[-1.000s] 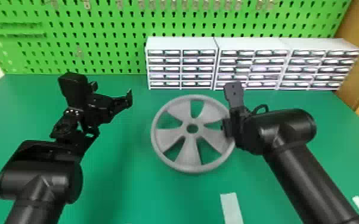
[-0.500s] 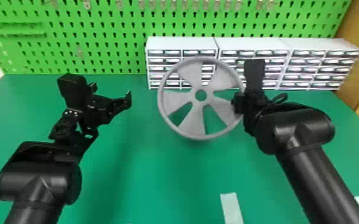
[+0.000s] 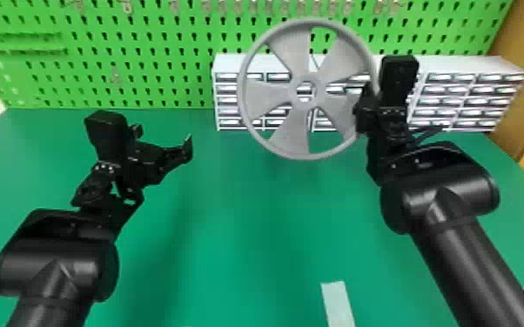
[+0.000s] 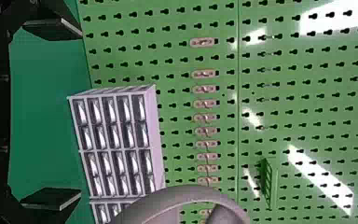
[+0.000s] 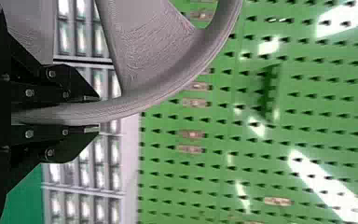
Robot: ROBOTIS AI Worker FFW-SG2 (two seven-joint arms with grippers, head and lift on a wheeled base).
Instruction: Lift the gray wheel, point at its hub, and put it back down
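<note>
By the right pincer (image 3: 364, 108), the gray wheel (image 3: 270, 98) is gripped at its rim, held above the table (image 3: 248, 226). White drawer units (image 3: 461, 102) are partly covered by it, backed by a green pegboard (image 3: 152, 65). The left pincer (image 3: 163, 138) is spread, well apart from the wheel.

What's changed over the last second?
The gray wheel has risen higher over the green table and shifted slightly right, its rim gripped by the right end effector, which rose with it. The left end effector and white strip stayed put.
</note>
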